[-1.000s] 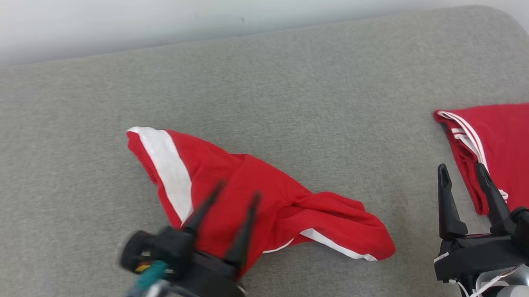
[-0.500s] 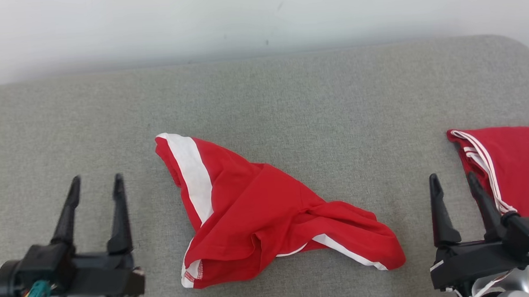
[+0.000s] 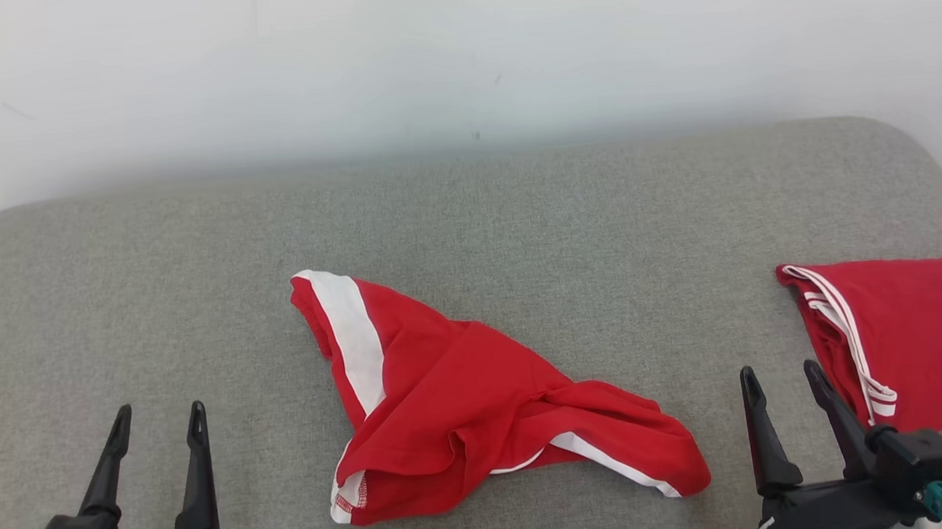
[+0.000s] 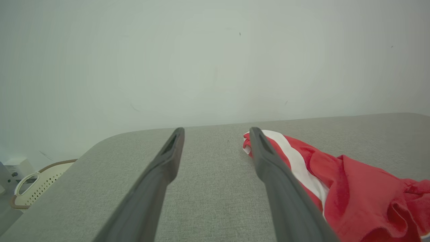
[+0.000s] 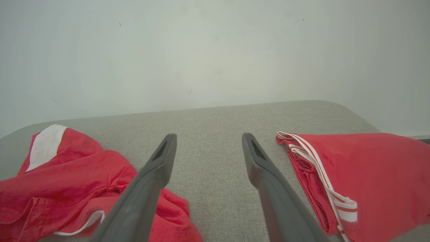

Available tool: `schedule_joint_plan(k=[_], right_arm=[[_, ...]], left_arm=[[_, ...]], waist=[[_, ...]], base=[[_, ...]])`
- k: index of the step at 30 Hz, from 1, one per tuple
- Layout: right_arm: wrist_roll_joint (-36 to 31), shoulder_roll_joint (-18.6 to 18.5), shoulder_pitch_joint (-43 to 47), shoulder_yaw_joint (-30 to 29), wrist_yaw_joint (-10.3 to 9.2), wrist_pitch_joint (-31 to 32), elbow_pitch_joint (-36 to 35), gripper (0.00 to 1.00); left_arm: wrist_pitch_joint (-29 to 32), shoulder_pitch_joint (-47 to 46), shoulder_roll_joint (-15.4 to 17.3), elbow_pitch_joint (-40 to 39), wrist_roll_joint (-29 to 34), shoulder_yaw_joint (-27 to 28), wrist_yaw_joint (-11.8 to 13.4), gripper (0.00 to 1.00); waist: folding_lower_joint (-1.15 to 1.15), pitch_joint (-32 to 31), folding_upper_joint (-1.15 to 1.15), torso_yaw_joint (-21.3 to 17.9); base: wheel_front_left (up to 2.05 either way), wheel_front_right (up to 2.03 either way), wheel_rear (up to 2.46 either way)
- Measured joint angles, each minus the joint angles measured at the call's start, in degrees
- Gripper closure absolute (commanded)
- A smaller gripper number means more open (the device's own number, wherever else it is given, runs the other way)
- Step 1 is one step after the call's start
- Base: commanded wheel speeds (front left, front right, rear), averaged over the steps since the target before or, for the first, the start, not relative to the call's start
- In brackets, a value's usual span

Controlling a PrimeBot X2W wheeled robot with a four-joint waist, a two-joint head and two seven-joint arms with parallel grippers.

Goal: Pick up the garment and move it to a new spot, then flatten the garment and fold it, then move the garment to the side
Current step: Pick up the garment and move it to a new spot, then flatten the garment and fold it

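The crumpled red garment (image 3: pixel 462 402) lies loose on the grey counter (image 3: pixel 517 214), in the middle of the head view and between the two claws. Nothing is touching it. Its long axis runs from 10 o'clock to 4 o'clock. The end with the broad white band (image 3: pixel 354 335) points away to 10 o'clock, and a narrower bunched end trails off towards 4 o'clock.

The left claw (image 3: pixel 161 410) has its two fingers spread wide and is empty. From it, the bulk of the garment lies at 3 o'clock, the white band at about 2 o'clock and the near hem corner at about 4 o'clock.

The right claw (image 3: pixel 779 371) is also spread wide and empty. The garment's trailing end sits at about 8 o'clock from its fingertips and the bulk at 9 o'clock.

A second red garment (image 3: pixel 918 330), which looks already folded, lies just beside the right claw at 2 o'clock and apart from the crumpled one.

Each arm looks closest to its own end of the cloth, with the right slightly closer. A two-handed pull along that 10-to-4 axis would probably suit flattening. The right claw would have to turn inward, away from the folded piece, to avoid snagging it.
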Motion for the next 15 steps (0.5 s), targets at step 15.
schedule_joint_plan(k=[15], right_arm=[[-0.20,0.00,1.69,-0.46,0.00,1.02,-1.12,0.00]], left_arm=[[1.03,0.92,0.23,-0.68,-0.19,-0.88,0.32,0.00]], waist=[[0.01,-1.00,0.00,0.56]], base=[[0.00,0.00,0.00]])
